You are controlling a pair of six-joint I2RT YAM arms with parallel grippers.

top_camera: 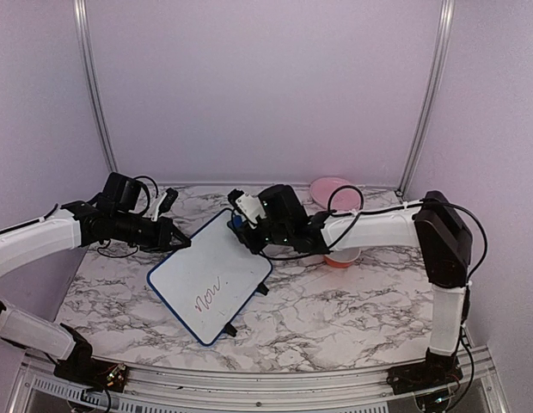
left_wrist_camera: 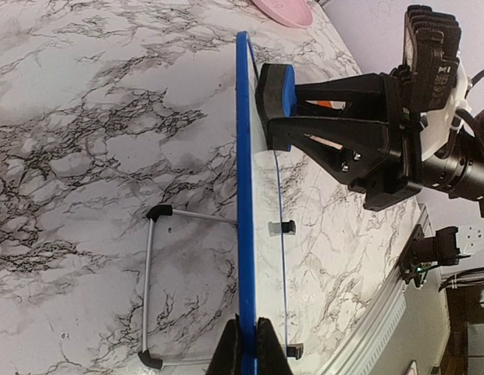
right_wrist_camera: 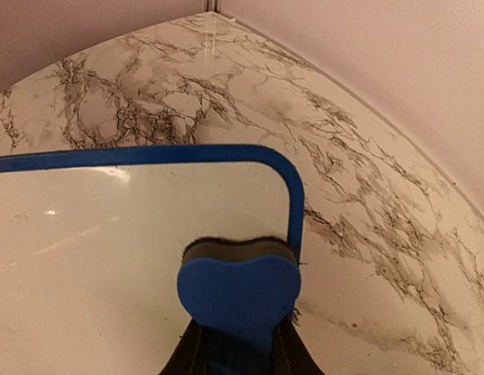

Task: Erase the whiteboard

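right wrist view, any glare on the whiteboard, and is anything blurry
Right wrist: two small glints on the whiteboard, upper left, the close eraser slightly soft; top external: even purplish light, no glare on the board; left wrist: sharp, board seen edge-on.

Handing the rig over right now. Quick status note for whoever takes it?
Left gripper: shut on the whiteboard frame, steadying it.
Right gripper: shut on the blue eraser, felt against the board's far corner.
Done: eraser placed; nothing visibly wiped.
Left: red writing near the board's near end is intact; sweep the eraser down across it.
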